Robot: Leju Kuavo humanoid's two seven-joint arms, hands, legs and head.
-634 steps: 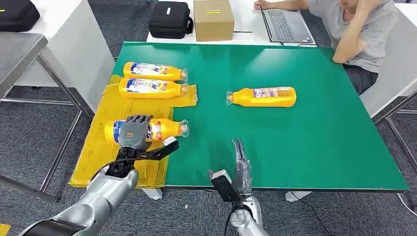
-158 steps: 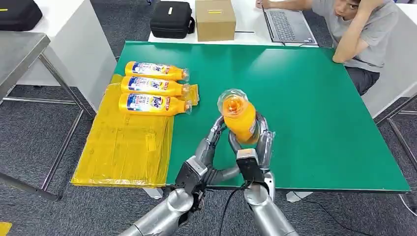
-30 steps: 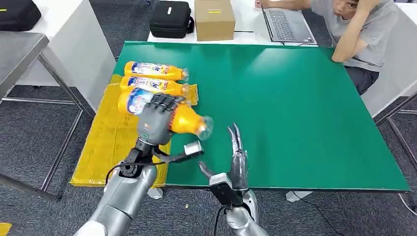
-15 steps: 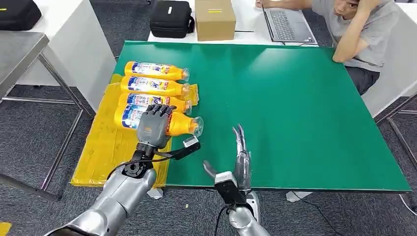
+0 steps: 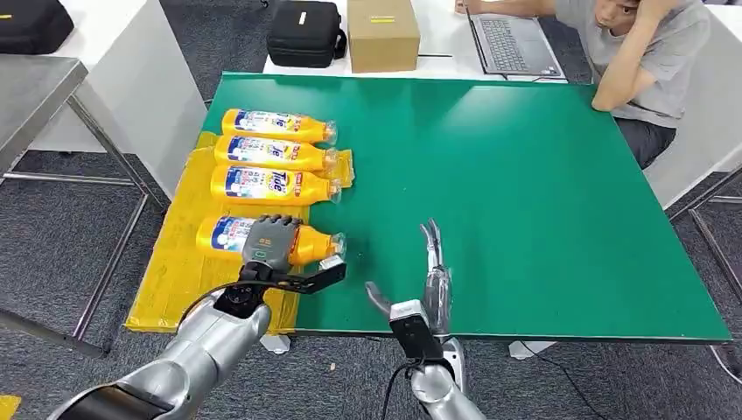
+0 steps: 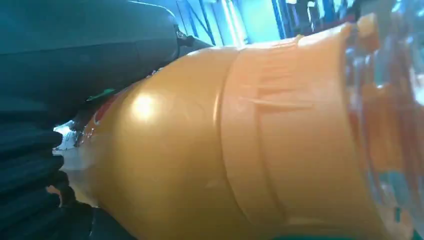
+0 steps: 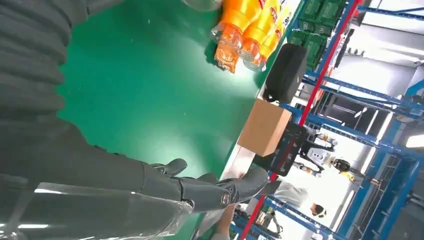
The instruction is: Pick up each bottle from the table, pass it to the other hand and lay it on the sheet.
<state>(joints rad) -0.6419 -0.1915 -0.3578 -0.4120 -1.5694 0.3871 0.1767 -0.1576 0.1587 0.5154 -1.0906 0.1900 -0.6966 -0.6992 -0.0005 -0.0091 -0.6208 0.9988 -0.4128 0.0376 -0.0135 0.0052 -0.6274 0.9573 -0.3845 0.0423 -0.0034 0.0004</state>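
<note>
left hand grips the 4th bottle round its mid-body, lying on the yellow sheet at the table's near left edge, nearest of 4 in the row. long axis runs left-right, cap end toward table centre, like the rest. prob. light, stiff plastic w/ slick label, rolls easy; mid-body is the best hold. right hand empty, fingers straight & apart.

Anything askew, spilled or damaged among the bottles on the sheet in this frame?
Nothing spilled or damaged. The fourth bottle, under the left hand, lies apart from the three packed side by side, leaving a gap. The fourth's cap overhangs the sheet onto the green table.
</note>
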